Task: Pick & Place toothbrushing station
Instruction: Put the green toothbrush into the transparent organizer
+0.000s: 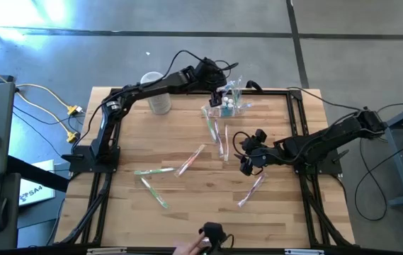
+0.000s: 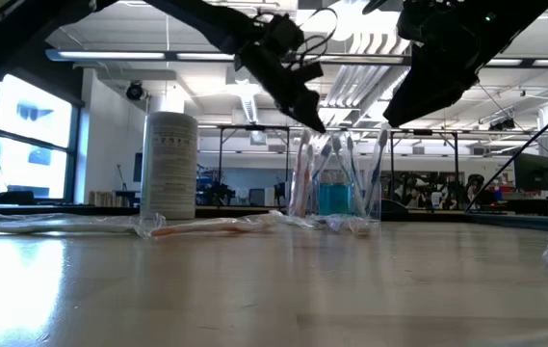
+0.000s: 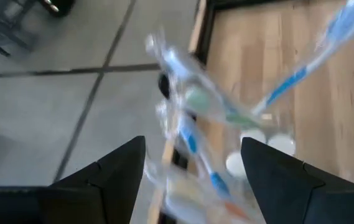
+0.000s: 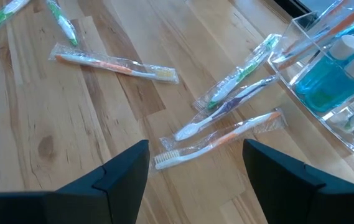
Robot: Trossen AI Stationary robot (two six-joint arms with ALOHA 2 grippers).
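I see the toothbrushing station (image 1: 231, 103) near the table's (image 1: 187, 205) far edge. My left gripper (image 1: 219, 95) hovers over it, fingers apart, empty; my right gripper (image 1: 247, 164) waits mid-table, likewise spread and empty.

Wrapped toothbrushes (image 1: 189, 162) scattered on wooden table (image 1: 123, 212), whitish cylindrical container (image 1: 156, 95) nearby.

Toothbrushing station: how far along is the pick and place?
Done: several wrapped toothbrushes are in the clear holder; the toothbrushing station stands at the table's far edge. In hand: the left gripper hovers open right at it, not gripping. The right gripper waits open mid-table above wrapped toothbrushes. Left: grasp, lift, place the loose toothbrushes.
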